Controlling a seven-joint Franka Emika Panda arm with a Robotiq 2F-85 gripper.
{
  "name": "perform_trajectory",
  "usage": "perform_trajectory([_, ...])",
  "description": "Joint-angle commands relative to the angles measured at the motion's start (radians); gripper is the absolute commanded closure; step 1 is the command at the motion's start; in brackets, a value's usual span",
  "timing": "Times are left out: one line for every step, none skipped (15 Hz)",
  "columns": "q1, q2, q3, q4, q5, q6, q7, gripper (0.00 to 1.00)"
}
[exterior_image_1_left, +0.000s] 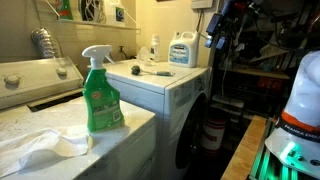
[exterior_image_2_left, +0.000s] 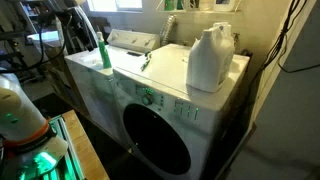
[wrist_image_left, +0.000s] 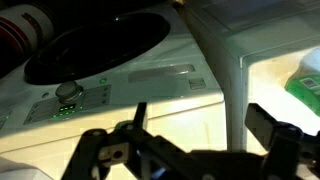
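My gripper (wrist_image_left: 200, 125) is open and empty, its two dark fingers wide apart at the bottom of the wrist view. It hangs in the air beside a white front-loading washer (wrist_image_left: 150, 75), above the dark round door (wrist_image_left: 100, 45) and the control panel with a knob (wrist_image_left: 68, 90). In an exterior view the arm (exterior_image_1_left: 220, 28) is raised off the washer's far corner. In another exterior view only part of the arm (exterior_image_2_left: 68, 14) shows at the left. The gripper touches nothing.
A green spray bottle (exterior_image_1_left: 101, 95) and a white cloth (exterior_image_1_left: 40, 148) lie on the near machine top. Detergent bottles (exterior_image_1_left: 182, 50) and a small bottle (exterior_image_1_left: 153, 48) stand on the washer (exterior_image_1_left: 160, 85). A large white jug (exterior_image_2_left: 211, 58) stands on its top in the other view.
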Motion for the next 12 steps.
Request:
perform_trajectory([-0.004,0.000,0.002,0.003,0.002,-0.004,-0.003,0.00])
perform_trajectory([-0.004,0.001,0.002,0.003,0.002,-0.004,-0.003,0.00])
perform_trajectory([-0.004,0.001,0.002,0.003,0.002,-0.004,-0.003,0.00])
perform_trajectory([-0.004,0.001,0.002,0.003,0.002,-0.004,-0.003,0.00])
perform_trajectory([-0.004,0.001,0.002,0.003,0.002,-0.004,-0.003,0.00])
perform_trajectory([-0.004,0.001,0.002,0.003,0.002,-0.004,-0.003,0.00])
perform_trajectory([-0.014,-0.008,-0.001,0.006,-0.020,0.005,-0.015,0.00])
perform_trajectory([-0.034,-0.017,-0.006,0.016,-0.052,0.004,-0.023,0.00])
perform_trajectory([-0.060,-0.027,-0.017,0.038,-0.088,-0.021,-0.027,0.00])
perform_trajectory([-0.078,-0.033,-0.030,0.055,-0.117,-0.032,-0.033,0.00])
perform_trajectory([-0.099,-0.043,-0.045,0.074,-0.150,-0.042,-0.041,0.00])
perform_trajectory([-0.115,-0.051,-0.063,0.099,-0.172,-0.072,-0.047,0.00])
